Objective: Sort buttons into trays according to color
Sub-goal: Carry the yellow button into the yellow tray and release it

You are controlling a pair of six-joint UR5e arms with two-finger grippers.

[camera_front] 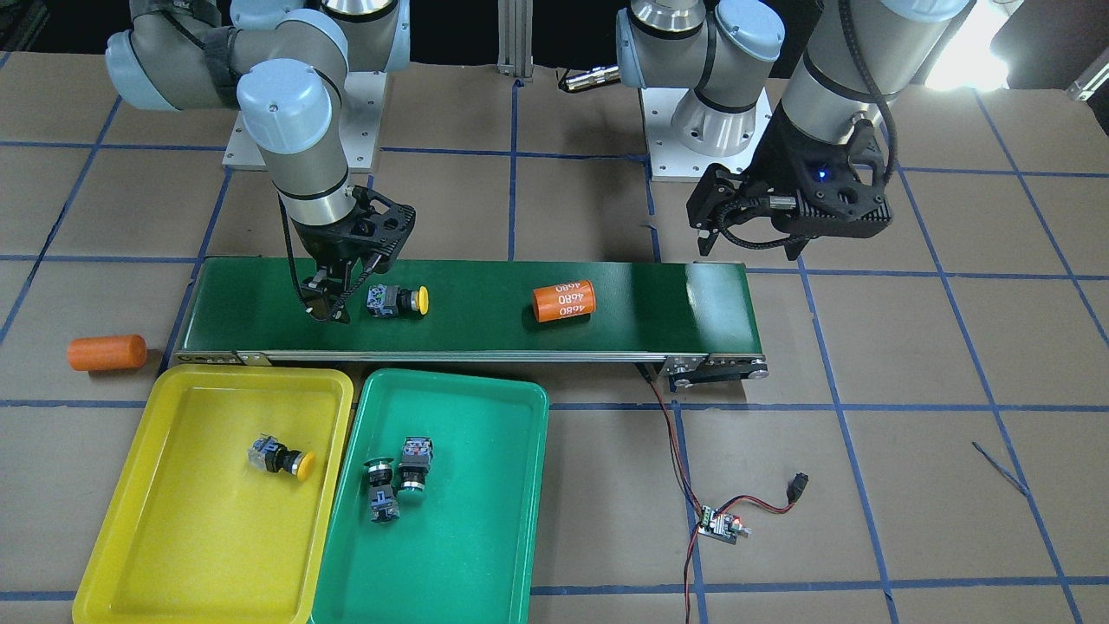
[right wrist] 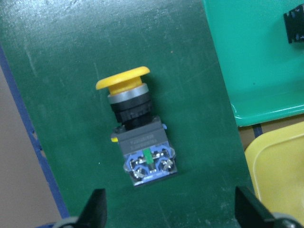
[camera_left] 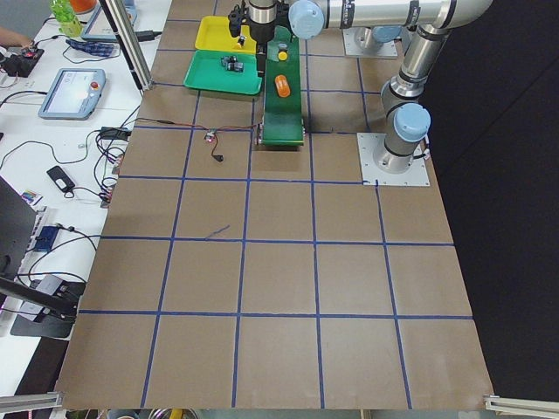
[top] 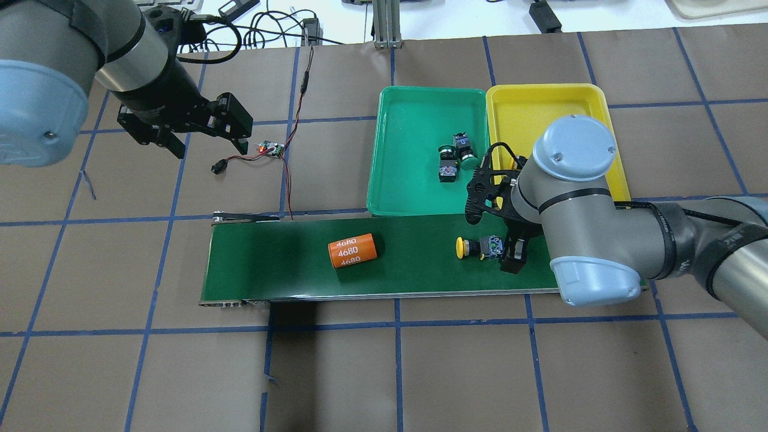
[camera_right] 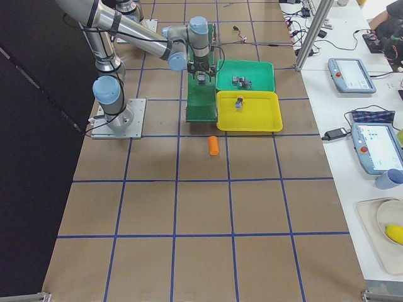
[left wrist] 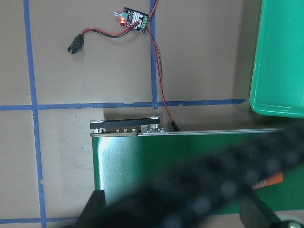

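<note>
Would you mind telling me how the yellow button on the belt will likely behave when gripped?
The yellow button lies on its side; its round cap may let it pivot on the belt if nudged. Its squarish block looks rigid, likely a firm hold for the open right gripper. It looks small, so probably light.

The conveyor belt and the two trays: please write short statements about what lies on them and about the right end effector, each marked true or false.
1. One yellow button lies on the conveyor belt. True.
2. The green tray holds only one button. False: it holds two green buttons.
3. The yellow tray is empty. False: a second yellow button lies in it.
4. The right end effector is open, close to the button on the belt. True.
5. Both orange cylinders lie on the belt. False: one orange cylinder does, the other cylinder lies on the table.
</note>
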